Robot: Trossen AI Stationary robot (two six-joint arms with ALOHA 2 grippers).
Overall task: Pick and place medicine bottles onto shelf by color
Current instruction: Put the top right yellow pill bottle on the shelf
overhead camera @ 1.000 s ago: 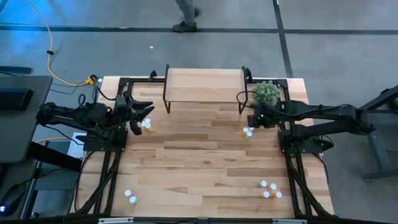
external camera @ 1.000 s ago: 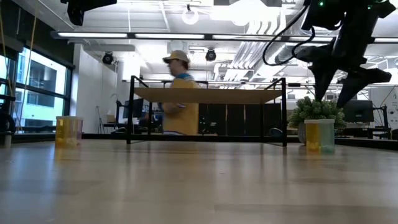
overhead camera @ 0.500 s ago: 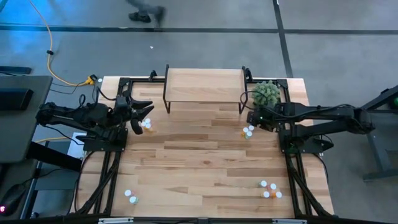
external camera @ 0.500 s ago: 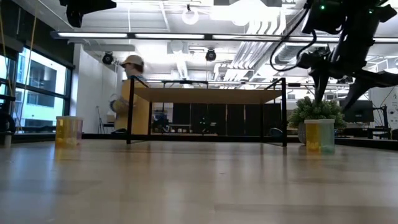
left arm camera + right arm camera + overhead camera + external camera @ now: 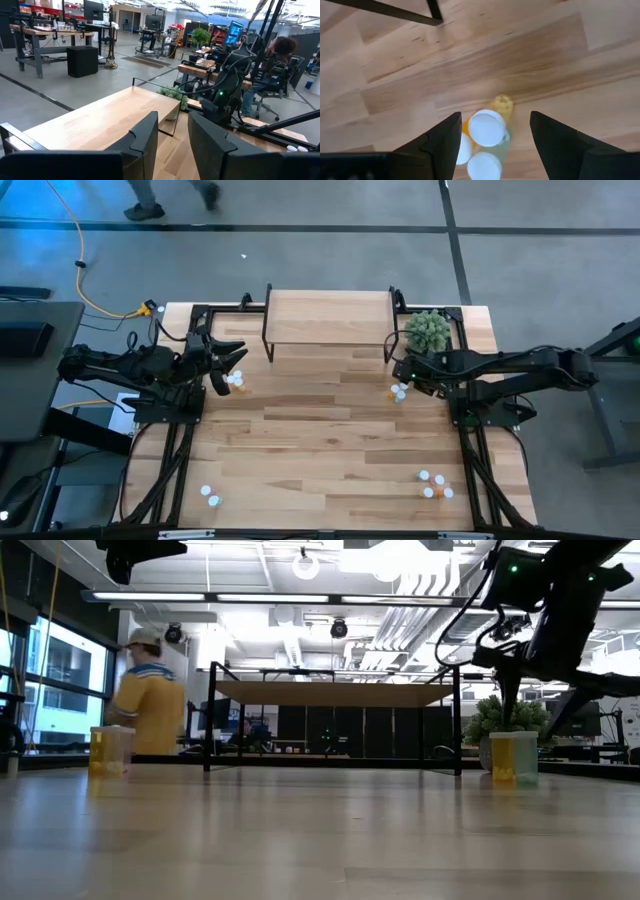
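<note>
The tabletop point(image 5: 330, 440) carries the shelf point(image 5: 328, 317) at its far edge, beside a plant point(image 5: 428, 330). The right arm reaches in level from the side, its pincer point(image 5: 492, 137) pointing straight down with fingers spread wide and empty above a cluster of bottles point(image 5: 487, 127). The left arm is held high and outstretched near more bottles point(image 5: 234, 380), its pincer point(image 5: 172, 132) narrowly parted, gripping nothing.

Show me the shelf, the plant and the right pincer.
shelf point(image 5: 328, 311), high view, bare wooden top.
plant point(image 5: 428, 330), high view, middle of leaves.
right pincer point(image 5: 492, 137), right wrist view, midway between fingertips.
</note>
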